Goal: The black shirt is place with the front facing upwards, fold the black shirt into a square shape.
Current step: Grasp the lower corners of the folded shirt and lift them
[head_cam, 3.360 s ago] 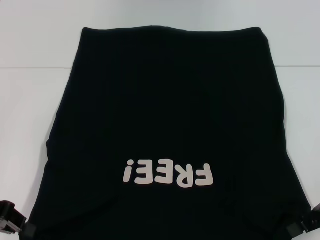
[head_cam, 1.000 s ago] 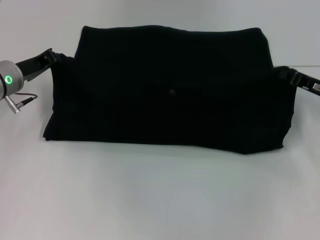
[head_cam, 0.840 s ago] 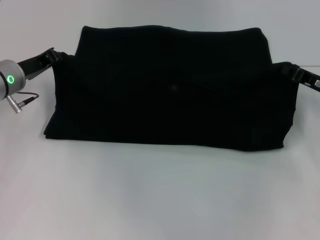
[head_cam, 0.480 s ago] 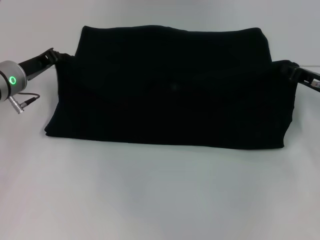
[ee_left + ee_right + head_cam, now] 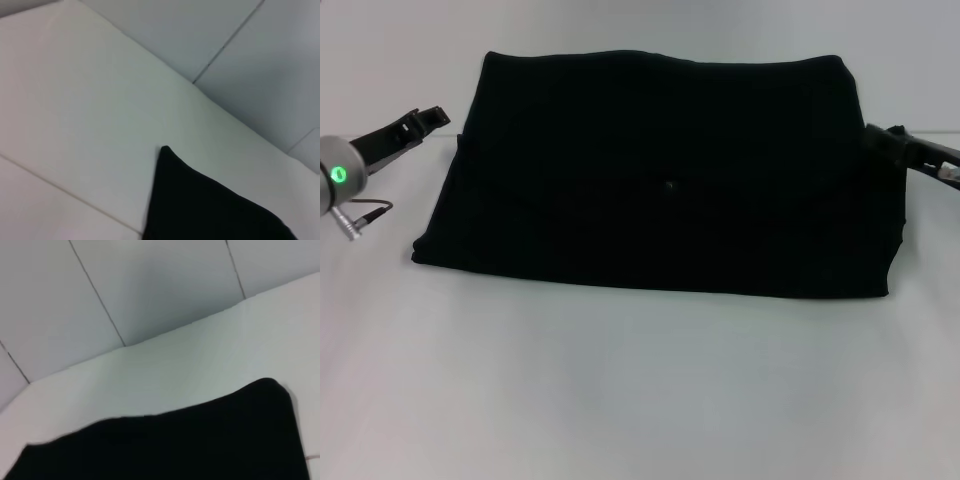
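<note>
Head view: the black shirt (image 5: 660, 175) lies folded into a wide, flat band across the far middle of the white tabletop (image 5: 640, 390). No lettering shows on its upper face. The near edge runs almost straight from side to side; the far edge is slightly wavy.

The left claw (image 5: 428, 118) sits just off the shirt's left edge, apart from the cloth, with a sliver of bare tabletop between. Its thin black tips point toward the shirt; whether they are released or clenched cannot be told. Behind them is a grey wrist housing with a green ring light (image 5: 337, 174) and a short cable plug (image 5: 355, 220).

The right claw (image 5: 880, 137) is at the shirt's right edge, dark against dark cloth. It is opening; whether it still touches the fabric cannot be told.

Left wrist view only: a pointed corner of the black shirt (image 5: 200, 200) on the pale tabletop, a faint seam line running across the surface (image 5: 65, 190), and beyond it a grey panelled wall (image 5: 235, 55) with thin joints.

Right wrist view only: a rounded corner of the black shirt (image 5: 190, 445), the tabletop's far rim, and the same kind of grey panelled wall (image 5: 150, 285). Neither wrist view shows any claw fingers.
</note>
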